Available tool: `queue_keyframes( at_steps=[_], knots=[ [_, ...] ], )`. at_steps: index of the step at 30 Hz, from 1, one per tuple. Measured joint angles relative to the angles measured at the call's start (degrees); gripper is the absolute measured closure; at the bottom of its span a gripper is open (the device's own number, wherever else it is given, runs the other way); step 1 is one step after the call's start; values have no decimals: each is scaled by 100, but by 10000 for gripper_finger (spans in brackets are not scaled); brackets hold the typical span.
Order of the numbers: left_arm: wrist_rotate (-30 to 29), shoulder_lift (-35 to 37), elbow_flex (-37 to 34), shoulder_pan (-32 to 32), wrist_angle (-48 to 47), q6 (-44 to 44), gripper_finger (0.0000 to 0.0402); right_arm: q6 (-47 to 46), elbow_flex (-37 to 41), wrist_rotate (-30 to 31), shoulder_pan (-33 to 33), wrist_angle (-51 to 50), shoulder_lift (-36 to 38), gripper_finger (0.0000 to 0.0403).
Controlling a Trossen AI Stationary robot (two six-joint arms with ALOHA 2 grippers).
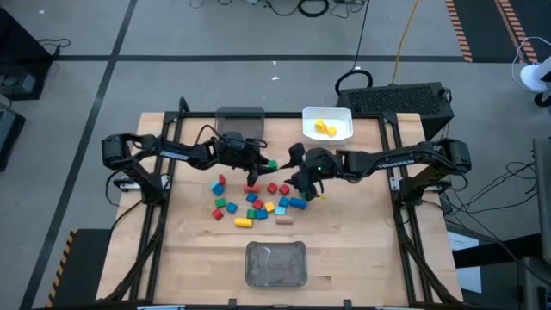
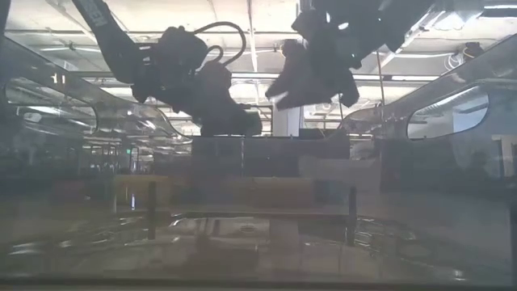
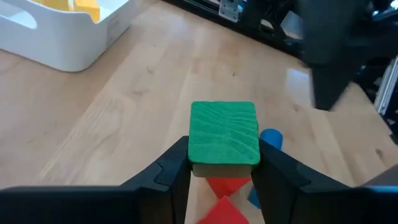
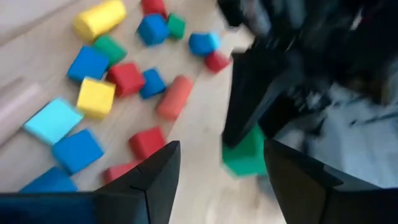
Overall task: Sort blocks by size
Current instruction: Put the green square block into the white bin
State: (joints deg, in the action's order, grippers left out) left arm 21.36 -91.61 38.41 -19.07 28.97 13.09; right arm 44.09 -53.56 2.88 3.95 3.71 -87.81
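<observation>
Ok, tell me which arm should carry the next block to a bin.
Right, probably. The left tool is already shut on the green block, lifted above the pile. The right tool hangs open and empty over the scattered blocks, so it can take the green block straight from the left one.

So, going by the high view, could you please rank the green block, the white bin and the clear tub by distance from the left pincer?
1. The green block: clamped in the left pincer itself, above the block pile.
2. The white bin: at the table's far edge, right of centre, holding yellow blocks.
3. The clear tub: at the table's near edge, farthest away.
</observation>
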Motion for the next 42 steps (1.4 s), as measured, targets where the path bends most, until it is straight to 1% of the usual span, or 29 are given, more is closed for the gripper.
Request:
queue_keyframes(
  at_steps=[6,10,15,19,25,30,33,36,39,42],
  knots=[
    [132,22,0,51,249,439,263,185,0,14,9,576,0,149],
    [169,22,0,161,643,618,263,284,0,8,7,580,-9,135],
    [400,22,0,203,1089,885,263,341,0,16,7,565,-125,135],
    [435,22,0,201,1126,913,263,178,-7,23,7,706,-181,141],
    [442,20,0,201,1141,1002,263,249,-4,31,7,727,-197,163],
    [452,20,0,201,1137,1111,262,329,-4,43,13,740,-197,199],
    [455,20,0,205,1128,1214,252,376,-4,42,22,745,-197,222],
    [567,17,-2,232,1194,1259,249,381,-4,41,22,753,-197,244],
    [620,11,-11,279,1370,1366,247,403,-7,23,23,755,-176,262],
    [637,9,-17,297,1445,1432,246,473,-11,13,38,751,-170,271]
  ],
)
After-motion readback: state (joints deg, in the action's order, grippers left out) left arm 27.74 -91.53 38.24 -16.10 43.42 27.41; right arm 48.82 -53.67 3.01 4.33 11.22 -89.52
